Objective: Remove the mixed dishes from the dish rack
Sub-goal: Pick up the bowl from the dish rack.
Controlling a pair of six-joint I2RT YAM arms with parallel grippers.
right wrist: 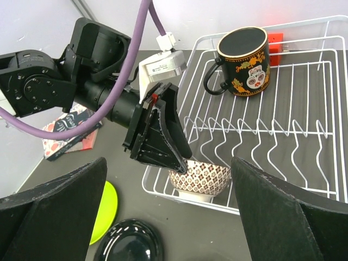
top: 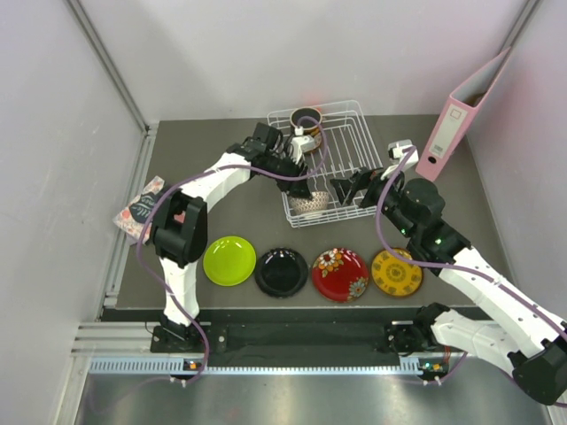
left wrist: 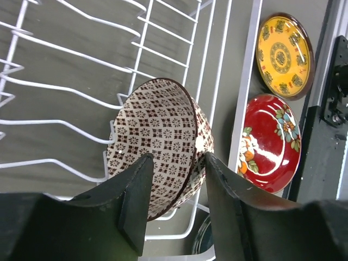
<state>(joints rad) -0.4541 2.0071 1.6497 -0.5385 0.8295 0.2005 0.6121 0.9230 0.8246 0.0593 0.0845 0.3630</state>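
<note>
The white wire dish rack [top: 350, 133] stands at the back middle. It holds the dark mug [top: 306, 124] at its far left corner and the beige lattice bowl [top: 306, 204] at its near left corner. My left gripper [top: 301, 182] is open just above the bowl. In the left wrist view its fingers [left wrist: 136, 201] straddle the rim of the tilted bowl [left wrist: 157, 130] without closing on it. My right gripper [top: 348, 189] is open and empty, over the rack's near edge to the right of the bowl. Lime green [top: 229, 260], black [top: 282, 272], red floral [top: 340, 274] and yellow [top: 396, 272] plates lie in a row on the table.
A pink ring binder [top: 456, 115] stands at the back right, close to the rack. A patterned booklet [top: 140, 208] lies at the table's left edge. Grey walls close in on the left, back and right. The left arm reaches across the rack's left side.
</note>
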